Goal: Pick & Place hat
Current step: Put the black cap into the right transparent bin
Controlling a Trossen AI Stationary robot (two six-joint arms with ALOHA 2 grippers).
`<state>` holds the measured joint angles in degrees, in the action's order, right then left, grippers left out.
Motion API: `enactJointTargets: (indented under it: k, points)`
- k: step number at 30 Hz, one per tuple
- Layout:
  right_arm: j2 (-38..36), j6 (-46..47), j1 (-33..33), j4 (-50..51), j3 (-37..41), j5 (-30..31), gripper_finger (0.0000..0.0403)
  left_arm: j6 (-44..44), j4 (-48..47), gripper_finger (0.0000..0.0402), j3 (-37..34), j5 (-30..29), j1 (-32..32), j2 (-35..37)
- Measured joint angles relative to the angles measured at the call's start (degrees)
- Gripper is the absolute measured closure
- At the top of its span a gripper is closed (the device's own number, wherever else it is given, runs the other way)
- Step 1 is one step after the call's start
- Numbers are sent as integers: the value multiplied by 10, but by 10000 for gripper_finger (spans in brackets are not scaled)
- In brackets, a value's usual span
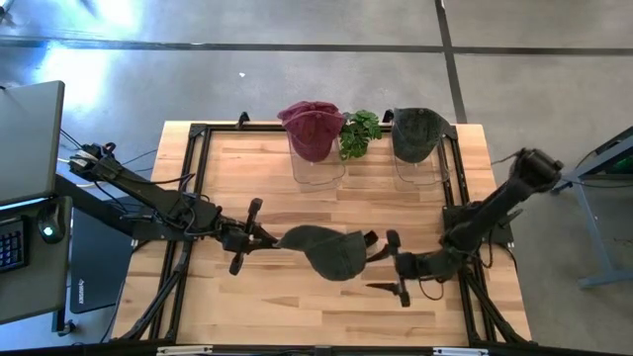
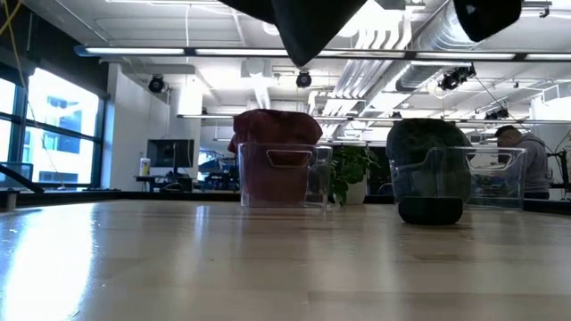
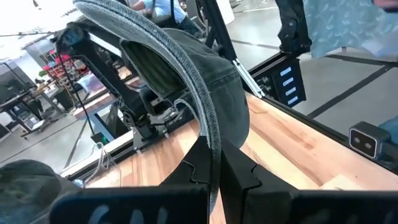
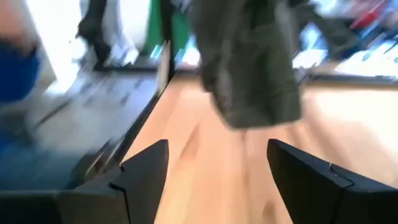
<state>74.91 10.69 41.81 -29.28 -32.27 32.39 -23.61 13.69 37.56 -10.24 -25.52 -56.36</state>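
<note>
My left gripper [image 3: 214,167] is clamped narrow on the brim of the dark green hat [image 1: 331,249], holding it in the air over the middle of the table [image 1: 267,307], toward its front edge. My right gripper [image 1: 396,265] sits just beside the hat with its fingers spread wide, holding nothing. Along the far edge stand two clear bins: the left one [image 1: 318,163] carries a maroon hat [image 1: 312,126], the right one [image 1: 417,166] what looks like another dark green hat [image 1: 417,131], with a small plant [image 1: 360,133] between them.

A grey concrete floor [image 1: 297,79] surrounds the wooden counter [image 1: 297,297]. Beyond its far edge, tall windows [image 2: 53,134] glow, ceiling strip lights [image 2: 268,53] run overhead, and a seated person [image 2: 526,160] works.
</note>
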Motion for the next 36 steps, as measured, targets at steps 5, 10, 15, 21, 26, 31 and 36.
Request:
enactJointTargets:
  k: [5, 10, 15, 21, 26, 31, 36]
  points:
    - [138, -100, 3, -367, 64, 44, 144, -1, 1, 401, 0, 0, 0, 0]
    - [254, -188, -28, -596, 38, -38, 159, -1, 0, 401, 0, -12, 0, 0]
    - [281, -212, -50, -573, -26, -66, 182, -1, -1, 401, 0, -13, 0, 0]
    - [282, -237, -57, -566, -57, -134, 255, -1, -1, 401, 0, -13, 0, 0]
    - [282, -229, -58, -562, -57, -110, 358, -1, -1, 401, 0, -13, 0, 0]
    - [278, -227, -49, -550, -57, -12, 385, 9, -26, 400, 0, -20, 0, 0]
    - [213, -237, -21, -442, -57, 50, 396, 63, -85, 353, 0, -94, 0, 0]
